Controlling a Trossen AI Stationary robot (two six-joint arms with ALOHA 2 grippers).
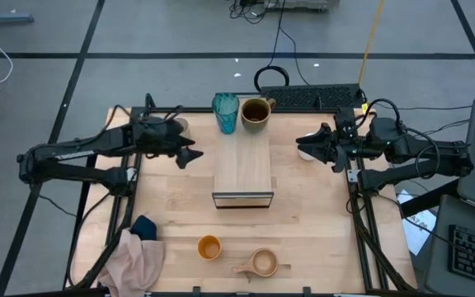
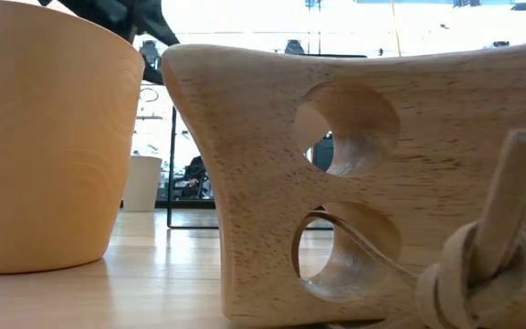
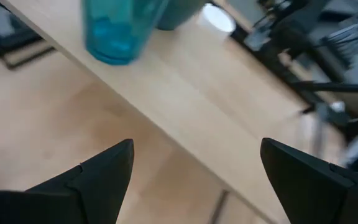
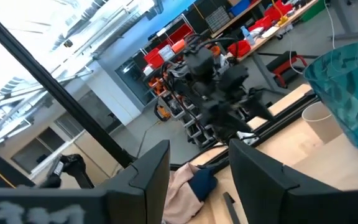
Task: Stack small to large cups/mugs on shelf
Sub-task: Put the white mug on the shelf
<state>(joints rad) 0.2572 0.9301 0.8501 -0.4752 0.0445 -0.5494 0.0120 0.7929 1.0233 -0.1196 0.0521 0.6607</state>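
The shelf (image 1: 242, 170) lies in the middle of the counter (image 1: 312, 223), with its dark open end facing the near edge. 2 cups stand at its far end: the tall teal tumbler (image 1: 226, 112) and, just beside it, the dark olive-brown mug (image 1: 256, 112). They look like they sit on the far end of the shelf, but from above it is hard to be sure. Near the front edge of the counter, well apart from the shelf, stand the small orange cup (image 1: 209, 247) and the tan wooden handled cup (image 1: 262, 263), close to each other. The low view is almost filled by these 2, the orange cup on one side and the wooden handle with its 2 holes and a cord loop on the other. The white mug (image 1: 307, 152) is by the right edge of the counter, partly hidden under the right gripper (image 1: 316, 145). A small beige cup (image 1: 178, 125) peeks out behind the left gripper (image 1: 190, 153) near the left edge. The left gripper hangs over the counter to the left of the shelf, its jaws wide open and holding nothing. The right gripper hangs to the right of the shelf, its jaws a little open and empty too. A pink and blue cloth (image 1: 138, 252) lies at the front left corner.
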